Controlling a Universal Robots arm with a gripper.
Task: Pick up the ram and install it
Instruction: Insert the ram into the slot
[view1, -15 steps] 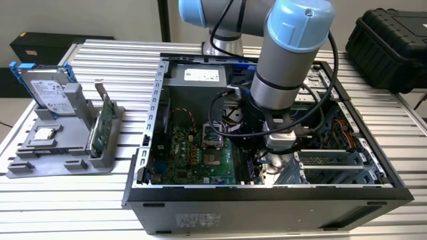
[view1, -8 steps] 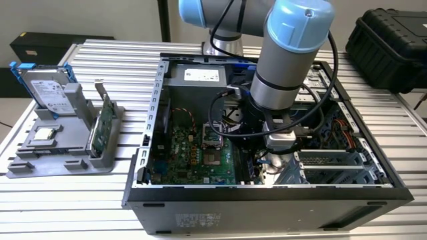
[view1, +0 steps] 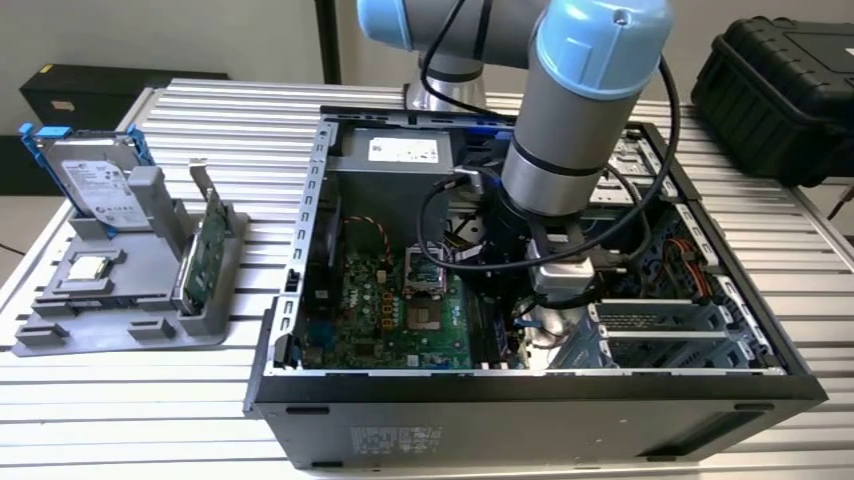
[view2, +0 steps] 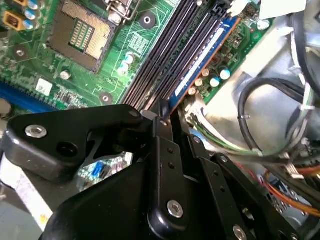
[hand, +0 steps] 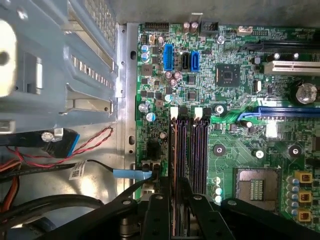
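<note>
We are opening our claw around the ram, a light, stiff, fragile stick, standing in the motherboard slot

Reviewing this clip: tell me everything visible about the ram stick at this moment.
The ram is a long, thin blue-edged board with a white strip along its side, standing on edge in the outermost of the motherboard's parallel dark memory slots. In the second wrist view the gripper sits at its near end. Whether it is fully seated cannot be told.
</note>
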